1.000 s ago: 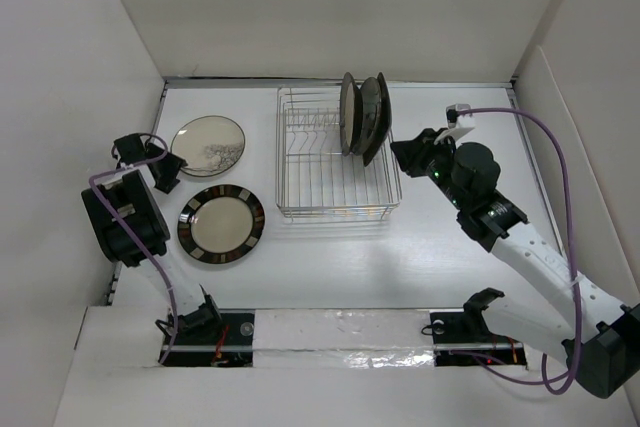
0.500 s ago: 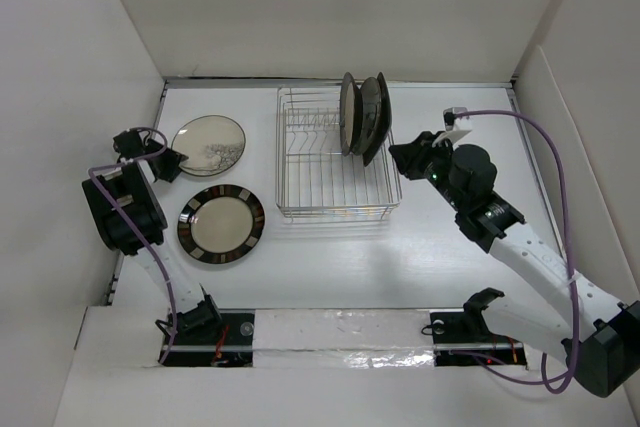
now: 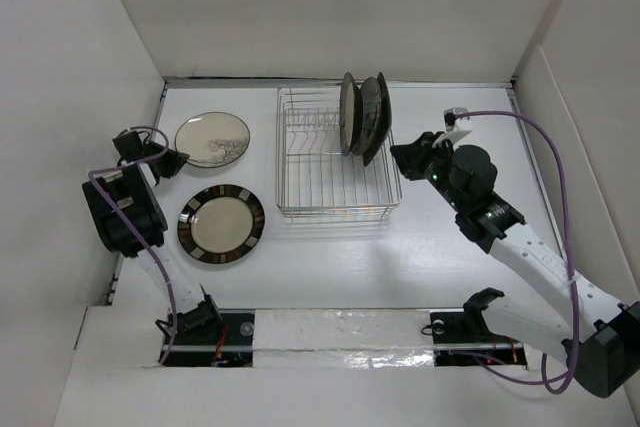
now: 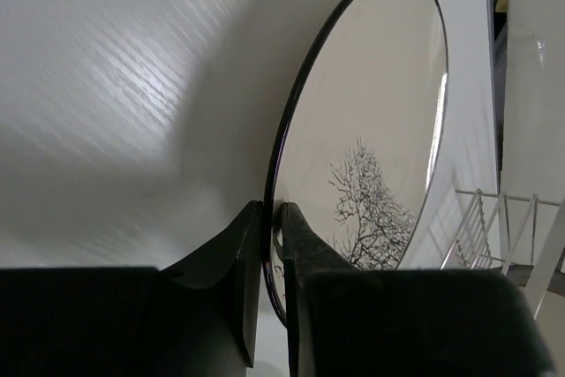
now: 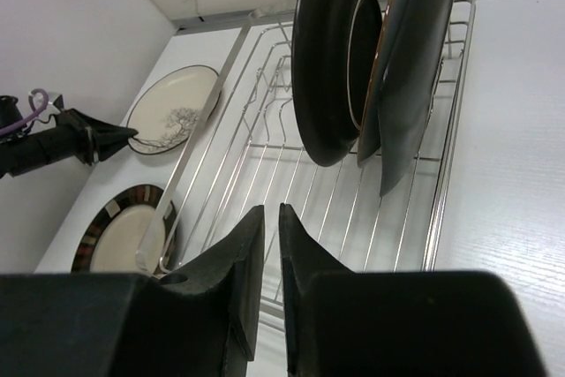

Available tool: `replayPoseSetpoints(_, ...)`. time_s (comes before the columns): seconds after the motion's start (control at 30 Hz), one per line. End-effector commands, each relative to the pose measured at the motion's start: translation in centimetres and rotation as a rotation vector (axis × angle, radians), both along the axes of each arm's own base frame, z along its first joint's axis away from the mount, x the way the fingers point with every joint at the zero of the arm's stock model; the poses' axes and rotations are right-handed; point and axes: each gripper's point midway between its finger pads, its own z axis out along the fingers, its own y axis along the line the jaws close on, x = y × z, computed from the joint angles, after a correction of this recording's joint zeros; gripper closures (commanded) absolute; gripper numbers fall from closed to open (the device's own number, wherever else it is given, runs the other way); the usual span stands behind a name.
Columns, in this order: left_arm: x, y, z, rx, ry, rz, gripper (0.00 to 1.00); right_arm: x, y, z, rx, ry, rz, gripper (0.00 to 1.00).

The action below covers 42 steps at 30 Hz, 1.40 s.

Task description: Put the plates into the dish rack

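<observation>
The cream tree plate (image 3: 212, 139) is tilted, its near edge held up off the table (image 3: 330, 267), to the left of the dish rack (image 3: 300, 209), with the striped-rim plate (image 3: 221, 224) flat just nearer the arms. Three dark plates (image 3: 362, 117) stand on edge at the far right end of the rack.

The left gripper (image 4: 272, 211) is closed on the tree plate's near-left rim, one finger above the lip and one below. The right gripper (image 5: 271, 214) hangs beside the rack's right side, its fingers almost together with nothing between them.

The plate looks like glazed ceramic: stiff, fairly heavy for a thin pinch, slick, and likely to chip if it knocks the wire. The rim is the only place to take hold of it while it lies flat (a deep bite should keep it from pivoting as it is tipped upright).

A second ago the left jaws stood open, short of the rim. Now they have reached it and clamped, and the plate has slid slightly away towards the back wall. The right arm has hardly moved; its fingers have narrowed a little.
</observation>
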Motion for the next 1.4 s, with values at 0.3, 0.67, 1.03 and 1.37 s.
replayPoseSetpoints(0.3, 0.7, 0.8, 16.7, 0.148, -0.493, 0.099, 1.0, -1.9, 3.0, 3.2, 0.037, -0.105, 0.151, 0.36)
replayPoseSetpoints(0.67, -1.4, -1.6, 26.6, 0.162, -0.75, 0.037, 1.0, -3.8, 5.7, 6.5, 0.1, -0.147, 0.293, 0.27)
replayPoseSetpoints(1.03, -8.9, -9.6, 39.1, 0.164, -1.043, -0.109, 1.0, -1.7, 10.4, 8.6, 0.146, -0.114, 0.44, 0.12)
replayPoseSetpoints(1.37, -13.5, -17.5, 40.3, 0.005, -1.127, -0.371, 1.0, -0.5, 15.1, 11.6, 0.244, -0.163, 0.635, 0.05)
